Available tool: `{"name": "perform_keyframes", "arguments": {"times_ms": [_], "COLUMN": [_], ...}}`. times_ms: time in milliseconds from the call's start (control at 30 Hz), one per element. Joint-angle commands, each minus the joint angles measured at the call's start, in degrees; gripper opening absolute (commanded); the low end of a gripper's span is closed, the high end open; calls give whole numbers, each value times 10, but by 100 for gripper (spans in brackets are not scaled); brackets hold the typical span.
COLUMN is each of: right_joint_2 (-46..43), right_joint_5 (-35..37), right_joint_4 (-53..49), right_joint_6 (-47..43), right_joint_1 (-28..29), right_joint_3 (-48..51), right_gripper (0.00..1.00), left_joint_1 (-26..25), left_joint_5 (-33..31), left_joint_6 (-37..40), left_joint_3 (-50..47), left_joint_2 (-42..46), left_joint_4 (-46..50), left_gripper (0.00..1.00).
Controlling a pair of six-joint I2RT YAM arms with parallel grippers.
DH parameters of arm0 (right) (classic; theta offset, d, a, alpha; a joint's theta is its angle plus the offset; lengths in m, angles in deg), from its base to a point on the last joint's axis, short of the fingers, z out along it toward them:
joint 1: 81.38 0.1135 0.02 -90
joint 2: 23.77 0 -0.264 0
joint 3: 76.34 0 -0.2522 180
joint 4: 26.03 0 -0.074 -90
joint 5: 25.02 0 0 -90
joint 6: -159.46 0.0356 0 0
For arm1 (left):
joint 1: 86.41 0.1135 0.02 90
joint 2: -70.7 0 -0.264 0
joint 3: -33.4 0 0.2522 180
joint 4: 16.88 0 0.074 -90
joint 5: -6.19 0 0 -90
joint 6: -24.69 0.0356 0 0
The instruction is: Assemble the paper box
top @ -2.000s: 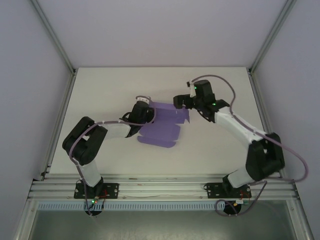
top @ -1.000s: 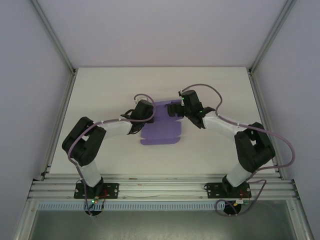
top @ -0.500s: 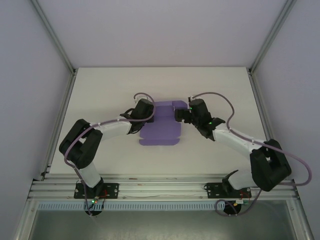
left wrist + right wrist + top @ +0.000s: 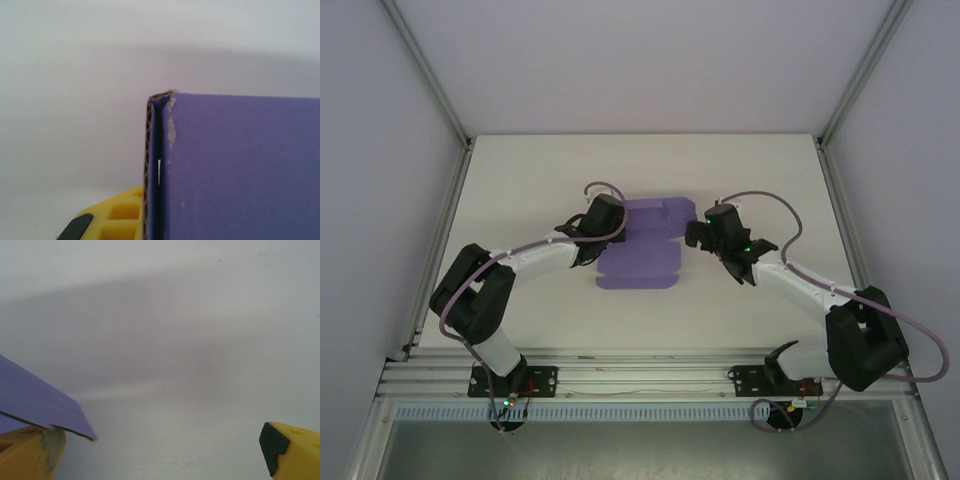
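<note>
- L gripper point(image 4: 618, 230): fingers narrow, pinching folded edge of flat purple die-cut corrugated-card paper box point(image 4: 640, 264).
- R gripper point(image 4: 694, 234): fingers wide apart, empty; box corner overlaps one yellow finger point(image 4: 27, 456).

Purple paper box point(image 4: 642, 247) — partly folded, flaps spread, mid-table

I find a robotics lab test cell: bare white table point(image 4: 520, 180), plain grey wall panels point(image 4: 640, 60), aluminium frame posts point(image 4: 427, 70), slotted mounting rail point(image 4: 640, 376).
</note>
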Motion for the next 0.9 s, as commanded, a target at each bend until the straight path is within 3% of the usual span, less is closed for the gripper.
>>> {"name": "perform_keyframes", "arguments": {"times_ms": [0,167,433,633,867], "right_joint_2": [-2,3,12,14,55], "right_joint_5": [8,5,-78,-83,-190], "right_joint_4": [5,12,95,101,159], "right_joint_6": [8,-7,-41,-55,-84], "right_joint_1": [-4,-7,-8,-7,-6], "right_joint_3": [10,14,18,12,1], "right_gripper": [100,100,100,100,100], "left_joint_1": [-2,-2,-2,-2,-2], "left_joint_5": [-21,-16,15,33,80], "left_joint_6": [3,12,12,9,4], "left_joint_3": [17,27,37,34,39], "left_joint_2": [17,17,16,18,14], "left_joint_4": [24,32,34,23,13], "left_gripper": [0,0,0,0,0]}}
